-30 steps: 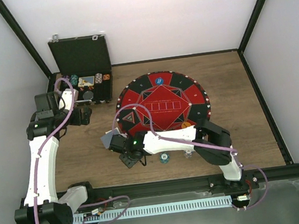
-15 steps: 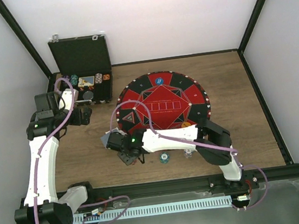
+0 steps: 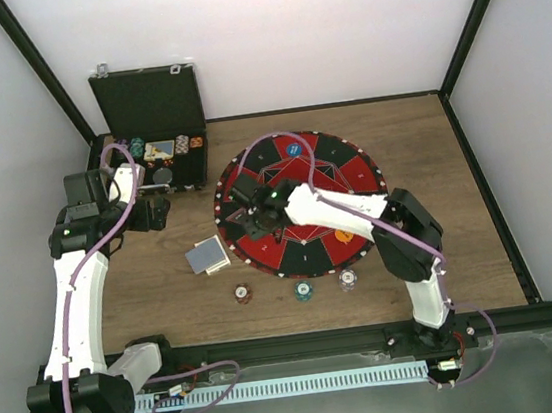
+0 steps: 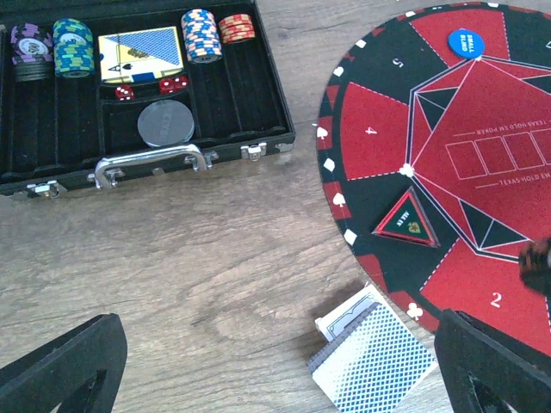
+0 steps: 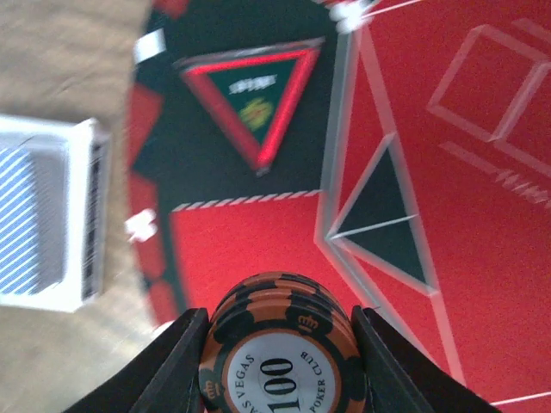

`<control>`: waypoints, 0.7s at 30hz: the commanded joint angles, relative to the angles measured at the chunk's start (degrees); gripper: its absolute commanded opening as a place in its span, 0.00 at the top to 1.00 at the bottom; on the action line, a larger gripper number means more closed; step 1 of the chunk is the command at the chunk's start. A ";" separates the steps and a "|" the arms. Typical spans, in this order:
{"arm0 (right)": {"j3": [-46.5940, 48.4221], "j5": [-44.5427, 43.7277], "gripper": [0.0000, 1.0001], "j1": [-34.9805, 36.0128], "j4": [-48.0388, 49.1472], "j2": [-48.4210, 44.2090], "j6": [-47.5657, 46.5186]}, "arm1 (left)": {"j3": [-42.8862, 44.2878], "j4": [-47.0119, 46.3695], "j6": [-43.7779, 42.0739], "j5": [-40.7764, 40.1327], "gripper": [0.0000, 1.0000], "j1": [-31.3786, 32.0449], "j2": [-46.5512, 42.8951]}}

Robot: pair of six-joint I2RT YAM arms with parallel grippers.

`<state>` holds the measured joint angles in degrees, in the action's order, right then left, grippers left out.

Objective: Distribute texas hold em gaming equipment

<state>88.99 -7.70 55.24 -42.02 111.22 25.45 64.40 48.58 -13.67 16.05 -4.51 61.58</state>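
In the open black hinged case (image 4: 250, 95), striped chip stacks (image 4: 200, 34), a blue-backed card deck (image 4: 140, 53), red dice (image 4: 172, 83) and a grey disc (image 4: 165, 123) are held. A stack of orange-and-black striped poker chips (image 5: 277, 310) is clamped by the right gripper (image 5: 280, 361) over the round red-and-black mat (image 5: 482, 258). The left gripper (image 4: 275, 370) is spread wide, holding nothing.

Your two arms share one build: white shells with black joints. The left arm (image 3: 78, 301) sits at seven o'clock, the right arm (image 3: 332, 210) at four o'clock, and a purple cable (image 3: 66, 338) trails along each.
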 commanded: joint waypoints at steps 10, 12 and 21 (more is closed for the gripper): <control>8.05 1.45 0.92 -4.97 1.05 12.62 -5.02 | 2.85 1.63 -0.02 1.30 0.00 -0.37 -0.92; 9.04 1.63 0.91 -4.97 1.06 14.05 -5.12 | 3.21 1.87 -0.04 1.26 0.00 -0.29 -0.94; 10.76 4.18 0.91 -4.88 1.56 17.18 -5.01 | 4.04 2.27 -0.44 1.25 0.00 -0.36 -0.90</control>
<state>97.58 -5.32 50.17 -40.91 126.78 20.97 66.76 50.19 -13.76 16.80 -4.51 61.54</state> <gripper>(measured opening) 0.424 0.999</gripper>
